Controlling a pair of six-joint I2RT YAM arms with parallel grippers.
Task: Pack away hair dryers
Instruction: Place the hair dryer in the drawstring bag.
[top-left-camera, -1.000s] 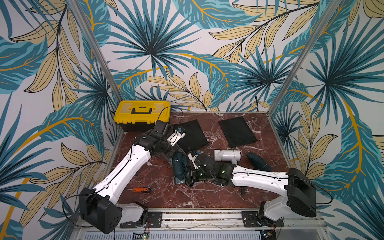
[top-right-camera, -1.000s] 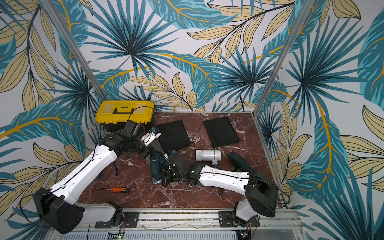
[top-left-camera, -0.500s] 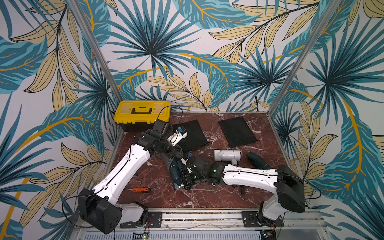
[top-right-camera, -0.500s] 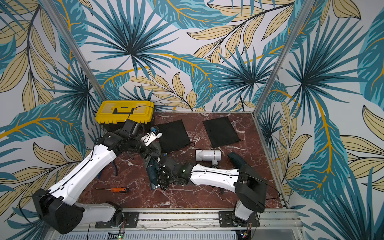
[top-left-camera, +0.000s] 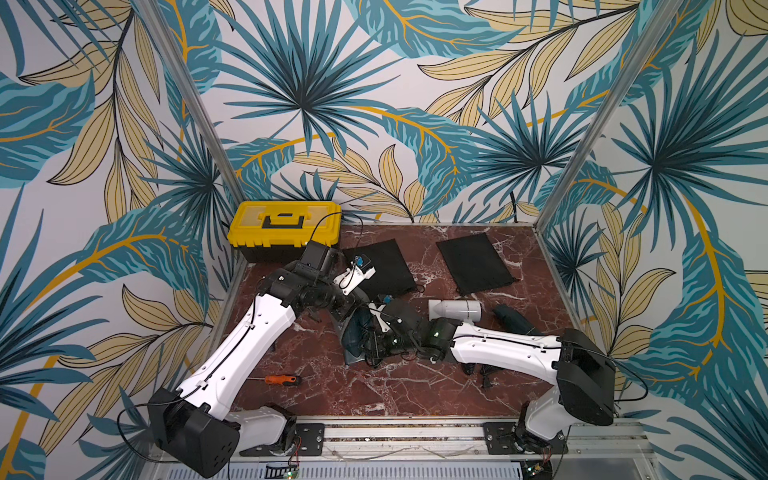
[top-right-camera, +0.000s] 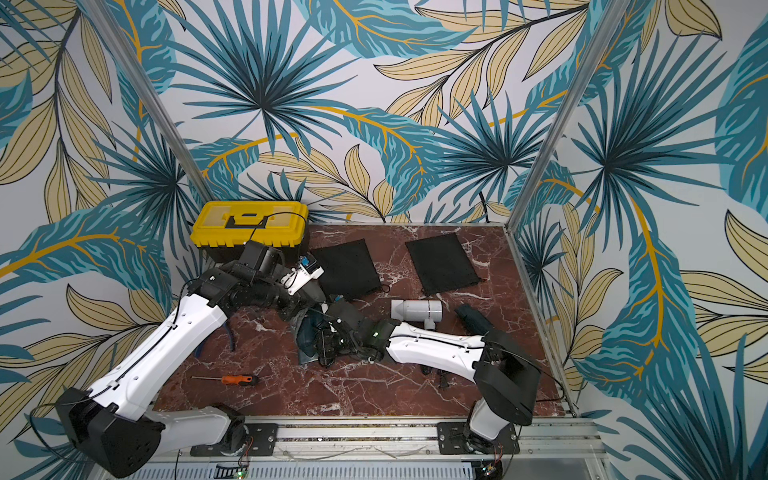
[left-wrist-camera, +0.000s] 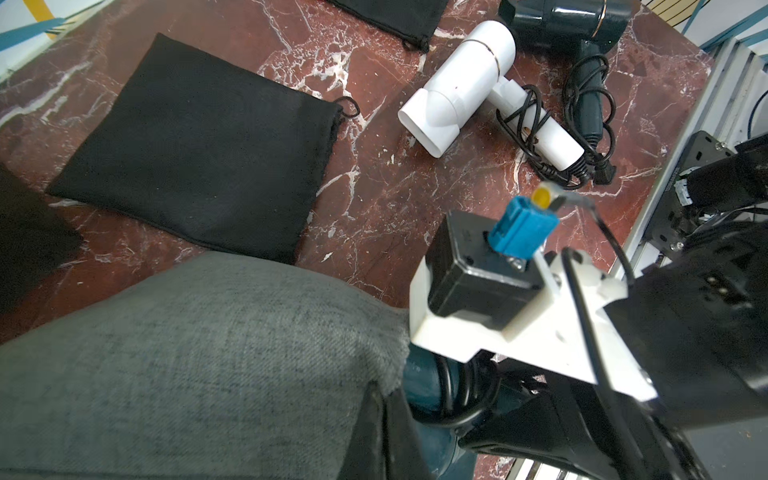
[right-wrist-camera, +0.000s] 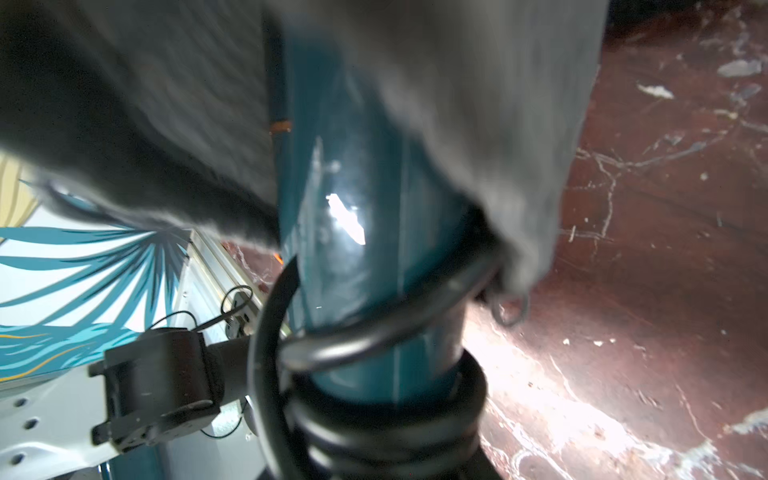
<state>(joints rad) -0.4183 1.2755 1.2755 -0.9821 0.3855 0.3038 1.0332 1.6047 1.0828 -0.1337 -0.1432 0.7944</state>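
A dark teal hair dryer (right-wrist-camera: 365, 249) with black cord wound round its handle sits partly inside a grey cloth pouch (left-wrist-camera: 187, 365) at mid-table. My left gripper (left-wrist-camera: 382, 436) is shut on the pouch's rim beside the dryer (left-wrist-camera: 419, 374). My right gripper (top-left-camera: 376, 338) is shut on the dryer's corded handle, its fingers hidden in the wrist view. A white hair dryer (top-left-camera: 455, 309) and a second teal hair dryer (top-left-camera: 513, 318) lie to the right, both free and also shown in the left wrist view: white hair dryer (left-wrist-camera: 461, 79), teal hair dryer (left-wrist-camera: 561, 20).
Two black pouches (top-left-camera: 384, 266) (top-left-camera: 473, 262) lie flat at the back of the marble table. A yellow toolbox (top-left-camera: 284, 224) stands in the back left corner. An orange-handled screwdriver (top-left-camera: 282, 379) lies near the front left, beside my left arm.
The right arm pushed the teal dryer and the pouch leftward, then came back slightly to the right. The left gripper kept its hold and barely moved.
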